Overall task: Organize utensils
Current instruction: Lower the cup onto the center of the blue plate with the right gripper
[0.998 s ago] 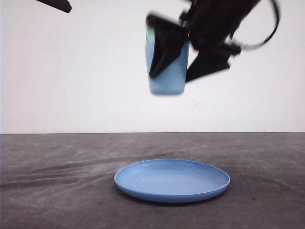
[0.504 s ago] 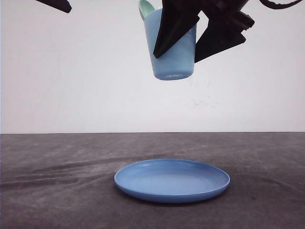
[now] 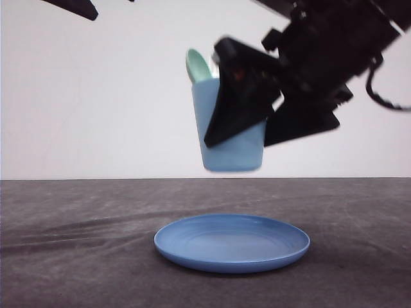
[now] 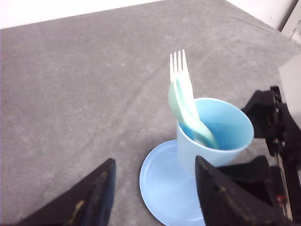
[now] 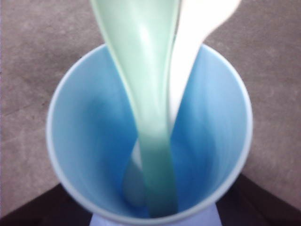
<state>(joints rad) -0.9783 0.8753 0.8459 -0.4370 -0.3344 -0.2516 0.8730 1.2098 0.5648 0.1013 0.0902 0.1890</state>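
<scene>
Between the right gripper's (image 3: 247, 131) two dark fingers (image 3: 228, 119) sat the light blue cup (image 3: 231, 138), pinched by its wall and held in the air, upright with perhaps a slight lean, directly above the round blue plate (image 3: 232, 243) and clear of it. The plate rested on the grey table (image 3: 77, 256).

Task state, as judged: both utensils were already in the cup. The white fork (image 4: 181, 77) stood tines up and the mint-green spoon (image 4: 181, 106) lay against it, handles down inside, heads leaning over the rim on one side. Gathering therefore looked complete. What seemed left: lower the cup onto the plate and release. Not yet done; a clear gap showed between cup base and plate in the front view.

Utensils relative to right fingers: inside the cup, so between the fingers but not touched by them; only the cup wall was gripped. The right wrist view looked straight down into the cup, with spoon and fork crossing from the far rim to the bottom.

Left gripper (image 4: 155, 188): fingers spread wide, holding nothing, hovering above the scene. From its camera the cup and plate appeared beyond and between its fingertips, well apart from them.
</scene>
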